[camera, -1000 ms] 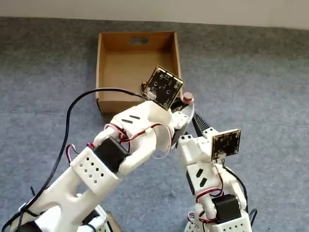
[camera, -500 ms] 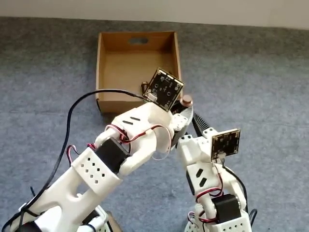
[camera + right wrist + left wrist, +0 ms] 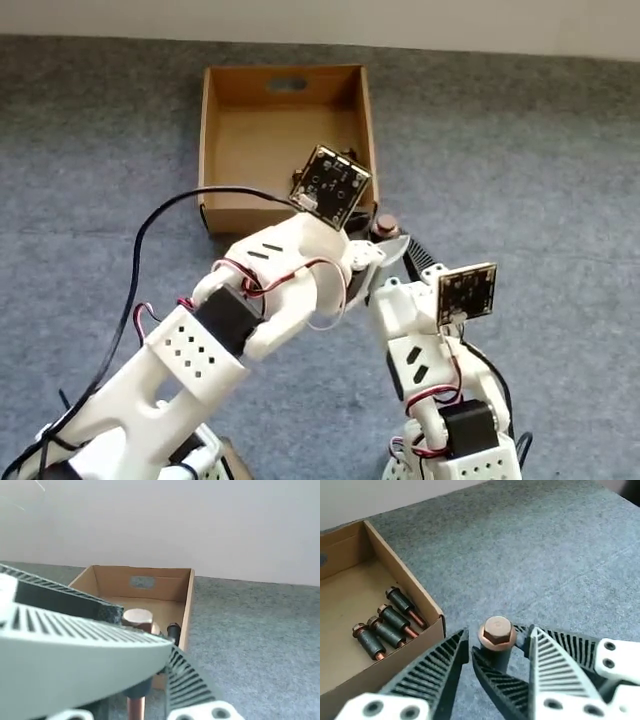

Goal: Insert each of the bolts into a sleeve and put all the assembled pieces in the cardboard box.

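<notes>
Above grey carpet (image 3: 545,555), copper hex-headed bolt (image 3: 497,632) sits in dark sleeve (image 3: 499,659).

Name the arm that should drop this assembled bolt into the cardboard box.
Right, probably. The right gripper holds the sleeved bolt, with the cardboard box just ahead. The left gripper stands open around the bolt head.

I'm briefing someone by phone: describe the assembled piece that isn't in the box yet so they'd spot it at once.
Find the open cardboard box on the grey carpet, then its near right-hand corner. Just outside it, the assembled piece stands upright in the right gripper, copper hex head up. The other four pieces lie flat inside the box.
</notes>
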Robot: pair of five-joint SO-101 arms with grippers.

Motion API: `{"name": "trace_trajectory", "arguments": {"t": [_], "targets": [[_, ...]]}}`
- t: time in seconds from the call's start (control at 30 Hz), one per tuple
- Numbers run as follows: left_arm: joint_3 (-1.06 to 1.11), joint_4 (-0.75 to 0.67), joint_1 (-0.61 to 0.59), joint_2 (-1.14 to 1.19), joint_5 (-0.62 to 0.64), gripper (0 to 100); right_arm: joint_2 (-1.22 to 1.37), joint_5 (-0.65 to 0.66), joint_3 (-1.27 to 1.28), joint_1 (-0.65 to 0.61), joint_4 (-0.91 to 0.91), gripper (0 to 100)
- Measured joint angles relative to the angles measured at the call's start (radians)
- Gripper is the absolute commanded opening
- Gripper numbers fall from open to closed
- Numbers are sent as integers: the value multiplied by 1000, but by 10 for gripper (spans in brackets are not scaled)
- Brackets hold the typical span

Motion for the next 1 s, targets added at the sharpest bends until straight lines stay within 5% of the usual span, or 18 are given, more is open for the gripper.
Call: {"name": "trace_trajectory", "arguments": {"t": [0.27, 0.6, 0.7, 1.0], "targets": [[0, 3, 0, -28, 0, 231, 0, 0, 0, 2, 0, 6], [87, 8, 3, -371, -3, 169, 0, 0, -2, 0, 0, 6], [175, 8, -48, -476, -3, 2, 0, 0, -2, 0, 2, 6], [554, 8, -345, -810, 0, 8, 0, 0, -2, -3, 2, 6]]}}
